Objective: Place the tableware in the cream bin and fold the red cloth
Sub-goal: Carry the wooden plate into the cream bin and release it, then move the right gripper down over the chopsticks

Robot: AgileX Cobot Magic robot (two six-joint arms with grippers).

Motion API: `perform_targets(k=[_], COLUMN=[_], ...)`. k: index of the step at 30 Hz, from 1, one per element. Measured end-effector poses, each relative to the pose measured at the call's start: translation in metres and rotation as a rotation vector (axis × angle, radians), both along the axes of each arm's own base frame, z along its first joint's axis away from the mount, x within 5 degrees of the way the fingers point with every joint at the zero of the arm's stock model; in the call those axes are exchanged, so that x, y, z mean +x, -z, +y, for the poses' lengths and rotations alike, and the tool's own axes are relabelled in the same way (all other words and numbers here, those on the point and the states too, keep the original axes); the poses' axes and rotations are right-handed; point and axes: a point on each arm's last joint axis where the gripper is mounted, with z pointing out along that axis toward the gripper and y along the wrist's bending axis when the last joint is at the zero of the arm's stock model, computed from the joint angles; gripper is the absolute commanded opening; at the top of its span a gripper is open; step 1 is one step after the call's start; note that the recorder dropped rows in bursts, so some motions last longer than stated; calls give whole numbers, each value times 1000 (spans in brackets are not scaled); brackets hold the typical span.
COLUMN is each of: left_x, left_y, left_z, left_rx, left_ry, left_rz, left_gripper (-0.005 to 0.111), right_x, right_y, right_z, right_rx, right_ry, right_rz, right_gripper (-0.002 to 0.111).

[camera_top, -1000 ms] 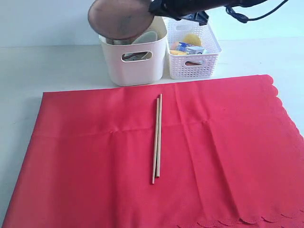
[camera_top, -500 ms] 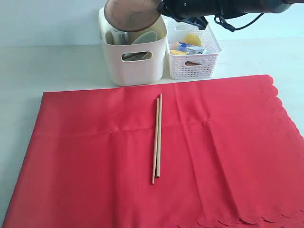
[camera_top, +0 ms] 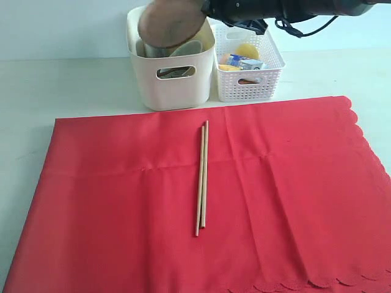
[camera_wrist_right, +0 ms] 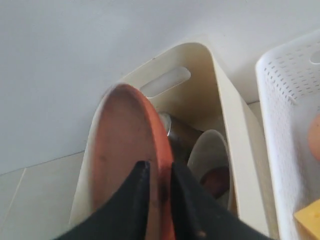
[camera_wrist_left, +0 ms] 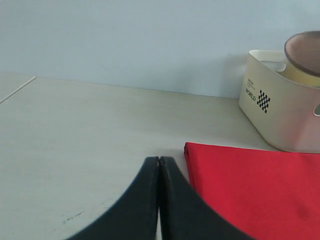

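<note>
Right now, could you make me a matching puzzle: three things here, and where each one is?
1 brown round wooden plate
2 pair of light wooden chopsticks
3 white lattice-walled plastic basket

A lying on the red cloth
B standing beside the tall cream plastic bin
C being released by the right gripper over that bin

Pairs: 1-C, 2-A, 3-B

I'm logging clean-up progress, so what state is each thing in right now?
cream bin: upright, holding a bowl and a steel cup.
wooden plate: tilted, lower part inside the cream bin.
right gripper: jaws opening at the wooden plate's rim.
red cloth: spread flat, unfolded.
chopsticks: lying side by side on the red cloth, not binned.
lattice basket: upright, partly full.
left gripper: jaws shut, empty.
</note>
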Motion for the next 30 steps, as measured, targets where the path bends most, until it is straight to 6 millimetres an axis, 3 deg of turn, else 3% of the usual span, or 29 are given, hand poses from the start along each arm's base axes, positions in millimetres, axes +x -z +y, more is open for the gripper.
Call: perform_targets(k=[6, 9, 14, 22, 27, 30], left_x=[0, 0, 0, 0, 0, 0], left_y=[0, 0, 0, 0, 0, 0], left_z=[0, 0, 0, 0, 0, 0], left_rx=[0, 0, 0, 0, 0, 0], left_ry=[0, 0, 0, 0, 0, 0], left_rz=[0, 0, 0, 0, 0, 0], left_gripper=[2, 2, 2, 2, 2, 2], right_x=[0, -1, -10, -34, -57, -72], right_y=[0, 1, -8, -52, -63, -63], right_z=[0, 0, 1, -20, -24, -27], right_rx=[-31, -70, -159, -404, -474, -480], right_ry=[-13, -40, -176, -383, -516, -565], right_rz=[-12, -23, -39, -108, -49, -2], right_gripper=[55, 60, 60, 59, 59, 50])
